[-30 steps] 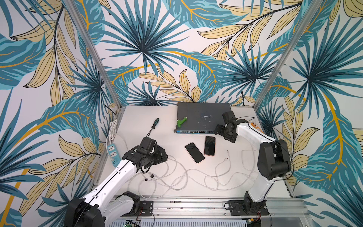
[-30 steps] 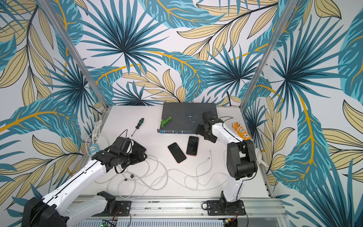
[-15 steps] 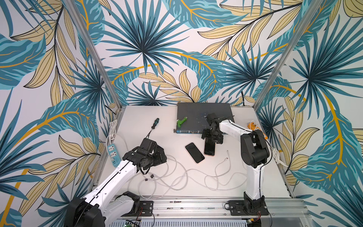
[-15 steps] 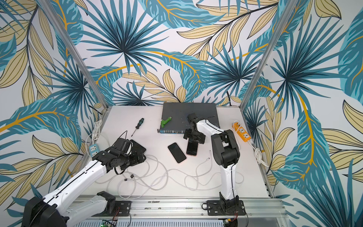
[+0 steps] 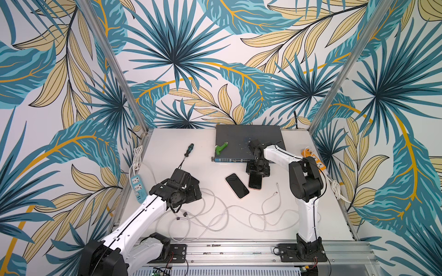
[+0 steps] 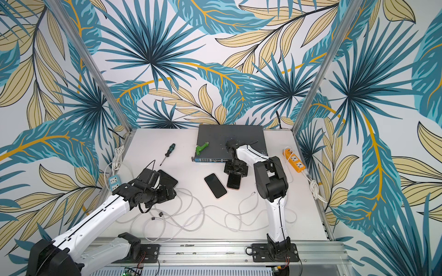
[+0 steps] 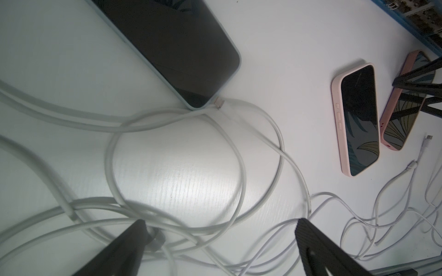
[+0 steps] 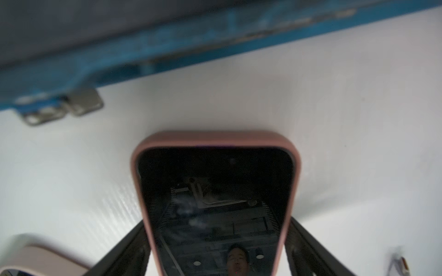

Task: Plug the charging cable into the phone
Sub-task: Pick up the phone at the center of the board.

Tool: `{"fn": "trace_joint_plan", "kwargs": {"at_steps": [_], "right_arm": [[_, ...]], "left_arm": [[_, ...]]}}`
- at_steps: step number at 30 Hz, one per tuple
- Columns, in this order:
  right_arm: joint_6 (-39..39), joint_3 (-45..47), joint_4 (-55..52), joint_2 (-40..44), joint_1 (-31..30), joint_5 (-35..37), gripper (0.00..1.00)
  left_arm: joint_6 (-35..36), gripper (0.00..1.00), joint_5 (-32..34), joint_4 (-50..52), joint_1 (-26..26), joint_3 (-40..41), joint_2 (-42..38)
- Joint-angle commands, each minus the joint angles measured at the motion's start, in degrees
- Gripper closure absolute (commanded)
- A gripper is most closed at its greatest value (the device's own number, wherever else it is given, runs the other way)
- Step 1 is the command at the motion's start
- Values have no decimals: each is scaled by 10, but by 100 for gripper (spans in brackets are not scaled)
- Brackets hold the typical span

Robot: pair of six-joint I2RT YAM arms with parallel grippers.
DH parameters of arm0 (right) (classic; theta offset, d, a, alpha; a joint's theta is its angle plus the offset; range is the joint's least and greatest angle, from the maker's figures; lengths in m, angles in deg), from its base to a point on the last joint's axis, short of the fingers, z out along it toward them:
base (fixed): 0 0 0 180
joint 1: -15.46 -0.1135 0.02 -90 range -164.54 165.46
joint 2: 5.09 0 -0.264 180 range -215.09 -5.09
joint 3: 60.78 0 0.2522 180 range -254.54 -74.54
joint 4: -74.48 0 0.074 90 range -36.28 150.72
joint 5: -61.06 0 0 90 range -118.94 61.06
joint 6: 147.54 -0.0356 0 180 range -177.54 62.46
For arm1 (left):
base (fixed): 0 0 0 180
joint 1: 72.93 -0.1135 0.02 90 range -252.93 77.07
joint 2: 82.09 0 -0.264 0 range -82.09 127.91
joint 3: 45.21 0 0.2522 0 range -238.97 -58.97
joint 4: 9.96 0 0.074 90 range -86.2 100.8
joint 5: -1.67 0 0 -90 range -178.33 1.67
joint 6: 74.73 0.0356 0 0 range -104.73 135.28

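Phone in the pink case (image 5: pixel 255 183) lies flat, screen up, on the white table (image 5: pixel 165 153), centre-right in both top views, just below the network switch (image 5: pixel 248 141). Right gripper (image 5: pixel 256 172) straddles its upper end. In the right wrist view, one finger (image 8: pixel 134 246) runs along each long side of the case. Cannot tell whether the pads press the case yet or stand just off it. Judged purpose: steady and square the phone so it does not slide when a plug is pushed in.

Second pink-cased phone (image 5: pixel 236 186) lies just left, tilted, untouched.

Charging-cable plug (image 7: pixel 428 138) lies loose on the table to the lower right of the straddled phone, near but apart; nothing grips it.

Left gripper (image 7: pixel 220 248) hangs over the cable tangle (image 7: pixel 107 162) at lower centre, jaws wide and empty.

Judged: plugging not begun; picking up the plug comes next.
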Motion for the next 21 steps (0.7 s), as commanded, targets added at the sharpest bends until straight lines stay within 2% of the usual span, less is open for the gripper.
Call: {"fn": "trace_joint_plan", "kwargs": {"at_steps": [1,5,11,13,17,21], "right_arm": [[16,1,-8,-27,-1,-4,29],[23,-3,4,-8,-1,-13,40],[20,-3,3,74,-2,-21,41],[13,2,17,109,-3,-50,41],[-6,26,54,166,-6,-96,41],[-18,43,65,204,-15,-123,41]], "left_arm": [[15,0,-18,0,2,-5,2],[23,0,-54,-19,2,-3,-1],[34,0,-163,-92,3,-7,-9],[42,0,-205,-127,14,-25,8],[66,1,-197,-152,77,-101,79],[86,6,-188,-185,129,-176,154]]}}
